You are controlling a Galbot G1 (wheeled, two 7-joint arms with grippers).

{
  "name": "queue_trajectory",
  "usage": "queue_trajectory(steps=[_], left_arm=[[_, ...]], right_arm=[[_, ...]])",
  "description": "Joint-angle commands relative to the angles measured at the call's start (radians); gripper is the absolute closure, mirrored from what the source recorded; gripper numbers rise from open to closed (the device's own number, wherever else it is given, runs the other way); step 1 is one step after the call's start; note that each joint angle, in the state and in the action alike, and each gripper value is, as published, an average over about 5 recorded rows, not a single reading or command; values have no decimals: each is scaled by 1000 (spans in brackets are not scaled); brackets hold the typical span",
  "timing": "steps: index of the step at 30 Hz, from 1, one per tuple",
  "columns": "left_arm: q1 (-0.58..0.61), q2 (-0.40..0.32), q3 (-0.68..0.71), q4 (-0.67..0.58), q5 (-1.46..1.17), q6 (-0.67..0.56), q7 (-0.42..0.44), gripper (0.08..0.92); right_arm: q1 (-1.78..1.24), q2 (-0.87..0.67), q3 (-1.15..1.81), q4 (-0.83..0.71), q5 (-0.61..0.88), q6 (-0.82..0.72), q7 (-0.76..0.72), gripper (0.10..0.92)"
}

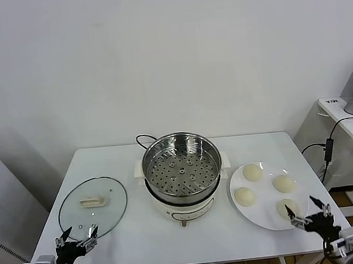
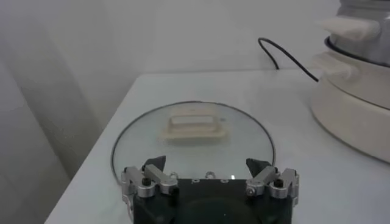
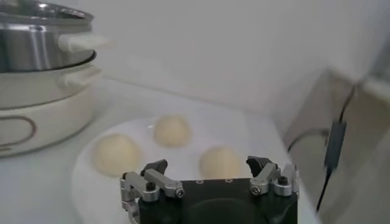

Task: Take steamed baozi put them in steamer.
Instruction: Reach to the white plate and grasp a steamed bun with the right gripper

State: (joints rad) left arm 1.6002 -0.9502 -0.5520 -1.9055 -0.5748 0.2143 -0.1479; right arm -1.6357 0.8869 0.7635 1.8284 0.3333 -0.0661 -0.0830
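While both arms wait low at the desk's [image 1: 142,234] near edge, the steamer [image 1: 181,168] stands at the centre of the white top, its steel basket upright with the open mouth facing up and the perforated floor bare. Its cream base faces the near edge, and a black cord [image 1: 145,137] loops out behind it toward the wall.

Four steamed baozi [image 1: 252,172] lie on a flat white plate [image 1: 237,179] just to the right of the steamer, spaced apart from one another; being round, they show no long axis, and they sit dome-up. The plate's near rim reaches almost to the desk's front edge, and its right side lies close to the right edge.

To the left of the steamer a glass lid [image 1: 93,208] lies flat with its cream handle [image 1: 93,202] on top, the handle's length running side to side. A clear strip of desk separates lid from steamer.

The left hand [image 1: 77,237] hangs at the lid's near rim, fingers spread wide and holding nothing. The right hand [image 1: 308,211] hovers by the plate's near rim, right of the steamer, beside the nearest bun, likewise wide open and empty.
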Motion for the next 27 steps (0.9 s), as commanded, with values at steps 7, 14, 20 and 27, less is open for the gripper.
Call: queue_trajectory(steps=[7, 14, 20, 27], left_arm=[[-38, 11, 35, 0, -1, 24, -4, 177], [-37, 6, 35, -3, 5, 30, -6, 177], [-32, -2, 37, -5, 21, 32, -6, 177], [-34, -11, 42, -6, 28, 35, -6, 177]], right_arm=[[385, -183, -119, -192, -647, 98, -160, 203], [673, -276, -348, -288, -652, 109, -469, 203], [933, -357, -623, -378, -587, 102, -632, 203], [1285, -384, -990, -512, -502, 104, -785, 203]])
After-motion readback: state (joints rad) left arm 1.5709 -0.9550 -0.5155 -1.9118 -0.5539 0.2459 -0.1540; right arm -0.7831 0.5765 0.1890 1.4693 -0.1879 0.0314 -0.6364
